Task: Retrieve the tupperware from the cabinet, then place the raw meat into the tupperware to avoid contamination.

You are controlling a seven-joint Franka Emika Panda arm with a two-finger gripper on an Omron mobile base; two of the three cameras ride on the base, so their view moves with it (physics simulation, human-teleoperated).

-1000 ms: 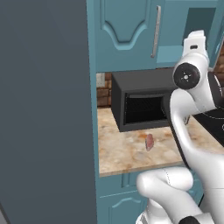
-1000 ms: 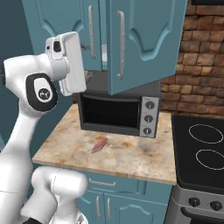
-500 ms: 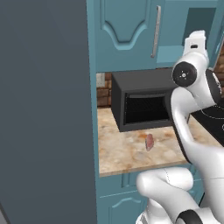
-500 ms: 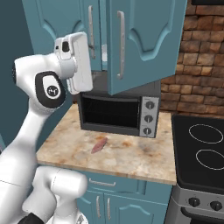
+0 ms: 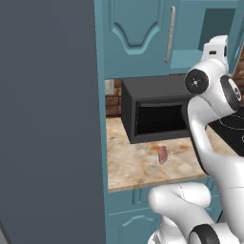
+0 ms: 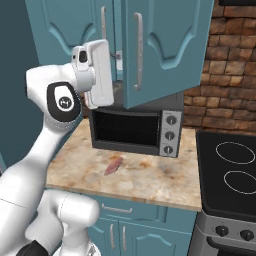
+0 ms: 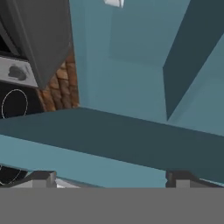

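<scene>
The teal upper cabinet (image 6: 165,45) hangs above the microwave with its right door swung open. My gripper (image 7: 111,179) is raised to the opening, and its white hand (image 6: 97,72) is beside the door's edge. The jaws stand wide open and empty, with the fingertips (image 7: 41,177) low in the hand view, facing the teal shelf (image 7: 131,140) and the inner walls. A small white sliver (image 7: 114,2) at the top edge of the hand view may be the tupperware; too little shows to tell. The raw meat (image 6: 114,165) (image 5: 163,154), a pinkish lump, lies on the counter in front of the microwave.
A black microwave (image 6: 135,125) stands on the speckled counter (image 6: 150,180) under the cabinet. A black stove top (image 6: 230,170) lies to the right against a brick wall (image 6: 220,75). A tall dark grey unit (image 5: 47,119) blocks the left side.
The hand has moved a little to the right, closer to the cabinet opening. The jaws stay open, and the meat has not moved.
</scene>
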